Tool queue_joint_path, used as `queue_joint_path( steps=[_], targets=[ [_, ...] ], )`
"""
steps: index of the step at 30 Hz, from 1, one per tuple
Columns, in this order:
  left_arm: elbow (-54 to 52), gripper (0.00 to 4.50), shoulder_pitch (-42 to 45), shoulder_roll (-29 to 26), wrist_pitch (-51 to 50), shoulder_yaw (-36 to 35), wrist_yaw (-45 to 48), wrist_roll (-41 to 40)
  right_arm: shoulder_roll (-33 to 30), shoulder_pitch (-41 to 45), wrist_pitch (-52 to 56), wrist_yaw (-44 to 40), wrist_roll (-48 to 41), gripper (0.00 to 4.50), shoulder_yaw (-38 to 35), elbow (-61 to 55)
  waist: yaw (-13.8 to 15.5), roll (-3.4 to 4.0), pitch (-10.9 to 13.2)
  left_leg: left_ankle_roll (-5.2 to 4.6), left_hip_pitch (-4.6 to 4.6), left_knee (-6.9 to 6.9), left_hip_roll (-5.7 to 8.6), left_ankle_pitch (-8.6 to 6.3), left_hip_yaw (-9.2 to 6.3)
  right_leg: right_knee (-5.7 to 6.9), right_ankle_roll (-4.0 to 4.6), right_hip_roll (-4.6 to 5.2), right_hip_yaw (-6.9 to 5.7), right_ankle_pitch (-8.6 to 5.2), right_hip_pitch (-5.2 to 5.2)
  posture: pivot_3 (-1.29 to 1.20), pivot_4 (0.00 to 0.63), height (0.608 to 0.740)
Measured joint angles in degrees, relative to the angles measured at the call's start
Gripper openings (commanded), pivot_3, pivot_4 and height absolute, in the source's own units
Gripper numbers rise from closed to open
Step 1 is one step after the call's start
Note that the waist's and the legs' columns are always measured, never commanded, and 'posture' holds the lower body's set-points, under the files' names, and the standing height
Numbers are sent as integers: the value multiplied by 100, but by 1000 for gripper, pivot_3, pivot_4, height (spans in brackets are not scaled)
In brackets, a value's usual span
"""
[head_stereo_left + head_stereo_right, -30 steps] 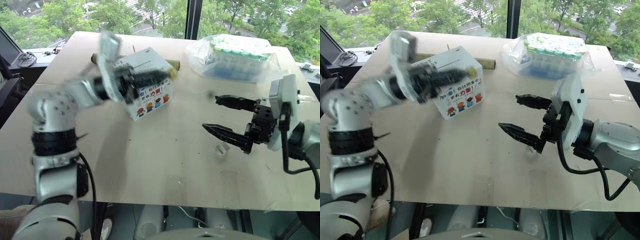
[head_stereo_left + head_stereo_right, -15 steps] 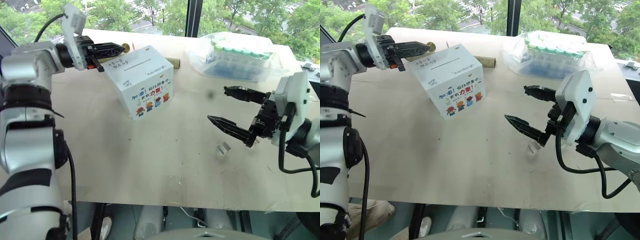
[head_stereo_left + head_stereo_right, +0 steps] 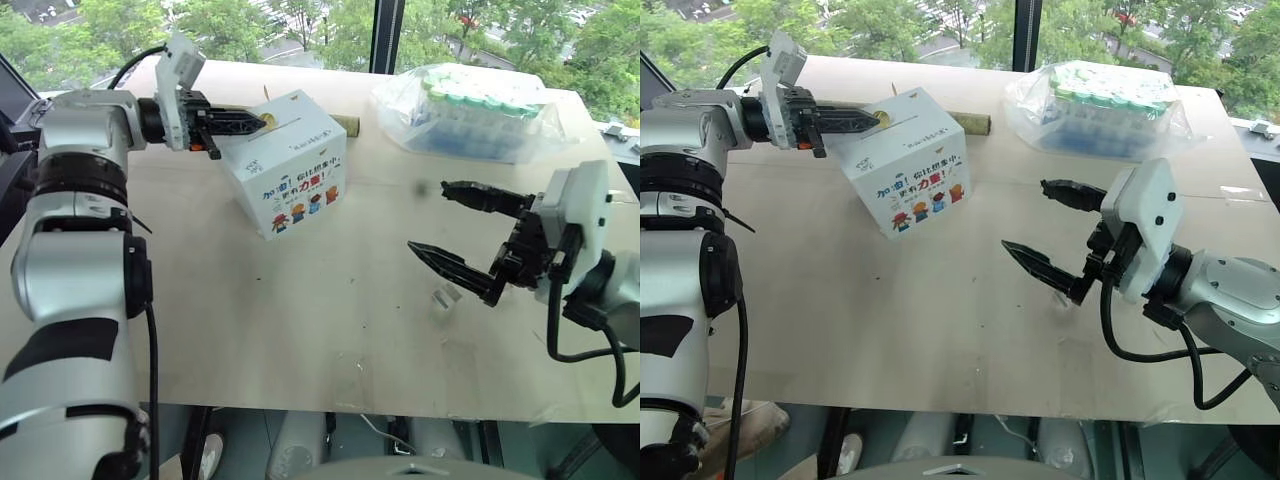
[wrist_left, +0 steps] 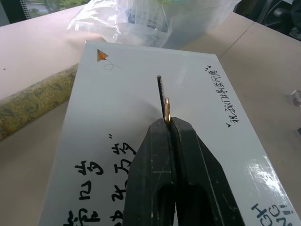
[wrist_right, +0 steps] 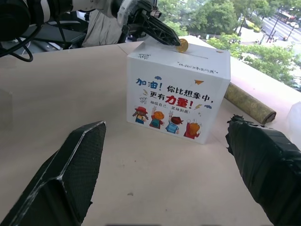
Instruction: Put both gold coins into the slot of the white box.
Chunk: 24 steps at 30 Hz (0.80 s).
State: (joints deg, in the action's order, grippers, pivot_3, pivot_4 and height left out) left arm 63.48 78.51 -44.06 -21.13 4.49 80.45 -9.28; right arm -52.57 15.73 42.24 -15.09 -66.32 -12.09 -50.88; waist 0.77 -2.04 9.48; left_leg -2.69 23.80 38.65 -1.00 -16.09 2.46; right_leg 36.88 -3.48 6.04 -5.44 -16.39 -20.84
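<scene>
The white box [image 3: 297, 172] with cartoon figures stands at the table's back left. A thin dark slot [image 4: 159, 87] runs across its top. My left gripper [image 3: 262, 123] reaches in level from the left and is shut on a gold coin [image 4: 166, 109]. The coin stands on edge just over the box's top, at the near end of the slot and in line with it. The right wrist view shows this coin [image 5: 182, 45] above the top's far part. My right gripper [image 3: 428, 216] hovers open and empty over the table, to the right of the box.
A clear bag of green-capped bottles [image 3: 470, 110] lies at the back right. A patterned roll [image 3: 346, 124] lies behind the box. A small clear plastic piece [image 3: 443, 296] rests on the table [image 3: 300, 330] under the right gripper.
My left gripper swung from in front of the box out to its back left, then came in over the box's top with the coin. The right gripper has stayed put.
</scene>
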Motion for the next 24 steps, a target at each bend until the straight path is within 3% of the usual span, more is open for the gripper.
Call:
queue_joint_path(
  steps=[12,22,24],
  targets=[
    [-13,0,1,58,121,-21,-77,240,224,679,-11,271,6,4419,4,232,1,0,0,0,0,13,-1,0,-2,9,0,0,0,0,1,0,150,740],
    [-47,0,-7,125,526,-28,-256,375,235,726,6,411,-97,4419,12,250,2,0,0,0,2,33,-2,0,-5,21,0,0,0,0,3,0,150,740],
    [-47,571,-7,130,517,-67,-263,370,245,729,6,434,-154,4475,12,263,-2,0,0,0,2,34,-2,0,-4,23,0,-1,0,0,3,0,150,740]
  ],
)
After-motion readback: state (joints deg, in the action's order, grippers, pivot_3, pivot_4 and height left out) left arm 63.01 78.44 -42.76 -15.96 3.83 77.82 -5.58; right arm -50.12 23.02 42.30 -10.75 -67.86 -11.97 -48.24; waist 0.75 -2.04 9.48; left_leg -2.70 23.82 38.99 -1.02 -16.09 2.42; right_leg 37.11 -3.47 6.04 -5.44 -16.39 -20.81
